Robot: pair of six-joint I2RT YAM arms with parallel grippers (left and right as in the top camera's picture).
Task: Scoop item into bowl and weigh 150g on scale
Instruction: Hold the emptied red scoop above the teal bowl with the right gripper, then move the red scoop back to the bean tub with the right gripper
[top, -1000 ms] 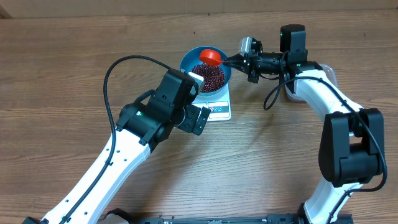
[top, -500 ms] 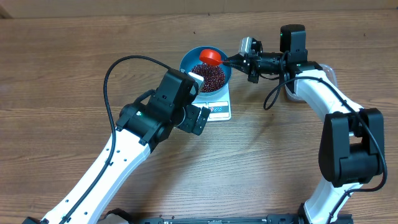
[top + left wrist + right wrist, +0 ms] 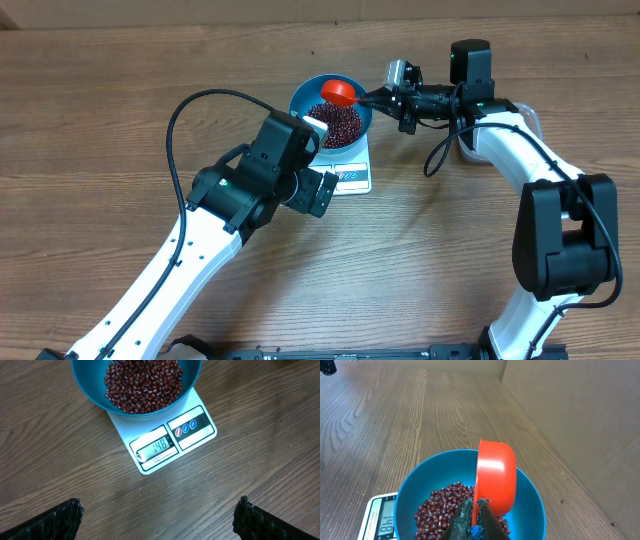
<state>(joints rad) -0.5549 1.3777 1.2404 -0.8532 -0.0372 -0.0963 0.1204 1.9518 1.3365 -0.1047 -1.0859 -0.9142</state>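
Orange scoop (image 3: 496, 477) is pinched by the right end effector (image 3: 475, 520), tipped above the beans (image 3: 142, 382) in the blue bowl (image 3: 530, 500) on the scale (image 3: 200, 435). With 148 displayed, only a few more should be trickled in. Left end effector (image 3: 157, 522) is spread wide.

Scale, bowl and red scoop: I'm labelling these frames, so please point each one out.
scale (image 3: 159, 446), left wrist view, on its display window.
bowl (image 3: 432, 470), right wrist view, on its bare blue inner wall.
red scoop (image 3: 496, 477), right wrist view, on the outside of its cup.
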